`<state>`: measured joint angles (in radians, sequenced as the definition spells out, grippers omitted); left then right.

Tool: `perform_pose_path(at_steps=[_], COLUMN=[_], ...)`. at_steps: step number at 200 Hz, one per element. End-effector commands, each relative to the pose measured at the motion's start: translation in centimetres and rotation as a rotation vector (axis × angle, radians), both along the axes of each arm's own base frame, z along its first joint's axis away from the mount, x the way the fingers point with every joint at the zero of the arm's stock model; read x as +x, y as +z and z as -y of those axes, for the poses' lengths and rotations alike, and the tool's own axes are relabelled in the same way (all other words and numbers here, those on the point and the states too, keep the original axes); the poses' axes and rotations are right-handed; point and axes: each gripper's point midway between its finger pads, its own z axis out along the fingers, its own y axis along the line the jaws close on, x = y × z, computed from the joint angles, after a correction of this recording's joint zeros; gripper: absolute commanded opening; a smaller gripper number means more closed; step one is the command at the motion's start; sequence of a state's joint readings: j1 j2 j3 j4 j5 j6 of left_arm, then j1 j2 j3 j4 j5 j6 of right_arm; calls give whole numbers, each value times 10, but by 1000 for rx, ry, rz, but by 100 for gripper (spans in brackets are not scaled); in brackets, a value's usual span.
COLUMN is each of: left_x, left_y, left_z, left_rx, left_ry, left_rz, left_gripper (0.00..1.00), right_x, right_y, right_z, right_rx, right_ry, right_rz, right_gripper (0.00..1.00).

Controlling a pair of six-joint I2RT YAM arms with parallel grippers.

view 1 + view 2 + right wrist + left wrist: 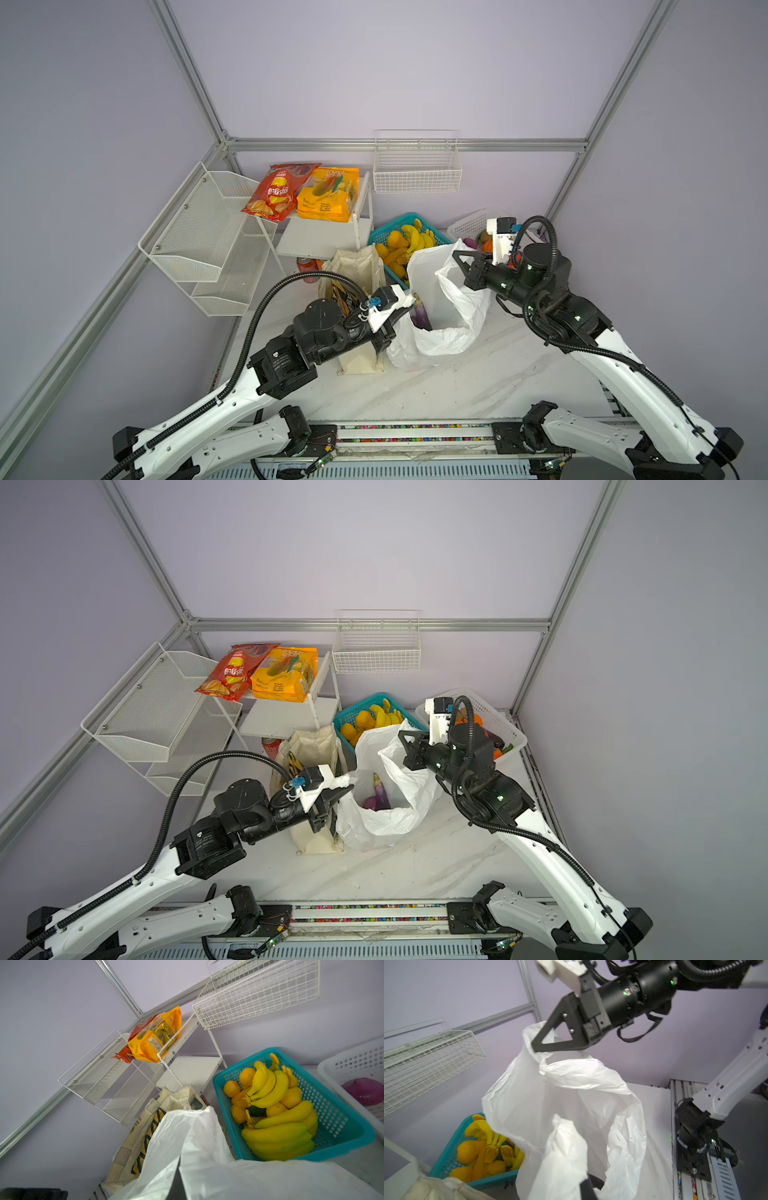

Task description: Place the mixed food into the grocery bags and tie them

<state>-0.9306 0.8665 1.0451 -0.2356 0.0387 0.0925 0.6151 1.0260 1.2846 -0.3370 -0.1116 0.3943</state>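
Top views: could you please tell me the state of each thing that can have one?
white plastic bag, open, mouth spread between both grippers.
left gripper, shut on a bunched edge of the bag.
right gripper, shut on the bag's raised edge.
canvas tote, upright, open, black chip bag inside.
purple eggplant, inside the plastic bag.

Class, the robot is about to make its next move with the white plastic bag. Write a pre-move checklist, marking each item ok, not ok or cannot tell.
1. Left hand grips the white plastic bag at its rim: ok.
2. Right hand grips the opposite rim: ok.
3. Bag mouth open: ok.
4. Purple eggplant inside the bag: ok.
5. Bananas packed: not ok, they lie in the teal basket.
6. Bag tied: not ok.
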Motion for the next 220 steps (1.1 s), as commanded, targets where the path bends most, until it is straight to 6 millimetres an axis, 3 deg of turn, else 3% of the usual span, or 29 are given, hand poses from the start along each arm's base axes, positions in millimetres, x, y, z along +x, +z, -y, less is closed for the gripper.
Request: perform_pose_path(at_steps=[1, 28, 66, 96, 121, 136, 153, 180, 193, 220], left_x=[3, 32, 74, 95, 103, 109, 113, 118, 118, 121], left_y=[89, 89, 85, 45, 5, -13, -21, -21, -20, -20], left_z=[-30, -37, -35, -14, 0, 3, 2, -3, -5, -8], left_rx=[-287, -319, -354, -291, -257, -238, -225, -230, -231, -231], left_ry=[76, 151, 186, 177, 155, 164, 172, 185, 189, 199], left_rz=[5, -57, -218, -385, -487, -528, -552, -549, -544, -537], left_gripper=[0, 0, 0, 0, 0, 0, 0, 0, 0, 0], right_x=[-14, -21, -2, 19, 26, 25, 20, 5, -2, -12], right_y=[15, 19, -20, -72, -105, -102, -84, -51, -50, -68], right_z=[36, 66, 68, 71, 69, 69, 73, 74, 63, 47], right_rx=[-53, -42, -112, -249, -331, -354, -357, -321, -321, -397], right_ry=[-110, -235, -305, -379, -380, -370, -367, -320, -244, -139], right_rz=[36, 58, -20, -114, -170, -170, -141, -82, -104, -176], right_gripper=[0, 0, 0, 0, 17, 28, 43, 52, 56, 62])
